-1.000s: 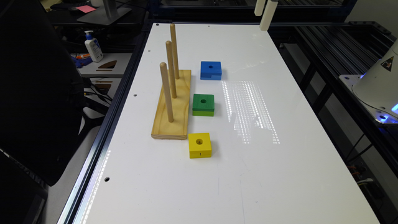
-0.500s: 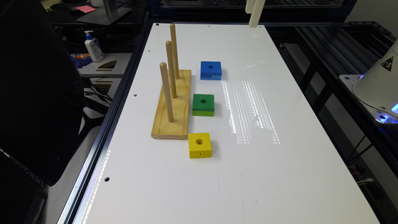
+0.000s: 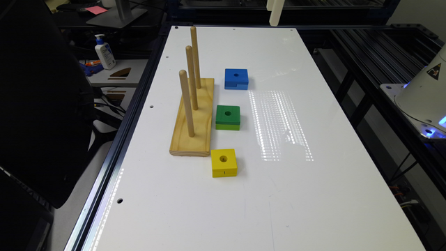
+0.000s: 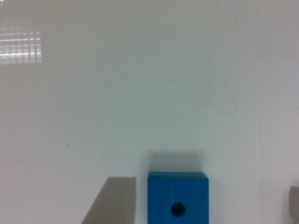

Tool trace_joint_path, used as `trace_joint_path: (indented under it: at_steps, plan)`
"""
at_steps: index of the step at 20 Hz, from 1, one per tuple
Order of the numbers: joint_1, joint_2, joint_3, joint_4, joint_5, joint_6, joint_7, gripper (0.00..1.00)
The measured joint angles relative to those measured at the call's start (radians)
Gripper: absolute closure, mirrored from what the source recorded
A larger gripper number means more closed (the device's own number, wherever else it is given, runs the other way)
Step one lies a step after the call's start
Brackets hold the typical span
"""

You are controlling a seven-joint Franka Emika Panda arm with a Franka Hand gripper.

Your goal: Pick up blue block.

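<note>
The blue block [image 3: 236, 77] lies flat on the white table [image 3: 285, 195], a squat bright blue square with a round centre hole and a notch on its near lower edge. My gripper [image 3: 274, 13] hangs high over the table's far end as a pale part at the picture's top, well apart from the block. In the wrist view the blue block [image 4: 177, 198] sits between my gripper's [image 4: 205, 185] two grey fingers [image 4: 114, 200], closer to one of them. The gripper is open and holds nothing, with white table beneath it.
A wooden base with three upright pegs [image 3: 193, 118] stands on the exterior view's left of the blocks. A green two-tone block [image 3: 228, 116] and a yellow block [image 3: 223, 162] lie nearer the camera. A white machine [image 3: 423, 94] sits off the table on the right.
The pale gripper part at the top of the exterior view has drifted toward that view's left and slightly upward. The blocks have not moved.
</note>
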Motion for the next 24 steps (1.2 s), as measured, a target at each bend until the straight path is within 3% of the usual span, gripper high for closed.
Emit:
trace_joint_path:
  at_steps: [6, 19, 24]
  plan:
    - [-0.019, 0.029, 0.000, 0.026, -0.0001, 0.000, -0.019, 0.00]
    - [-0.030, 0.041, 0.000, 0.030, -0.0003, 0.003, -0.026, 0.00]
    - [-0.031, 0.135, 0.000, 0.030, -0.0005, 0.094, -0.027, 0.00]
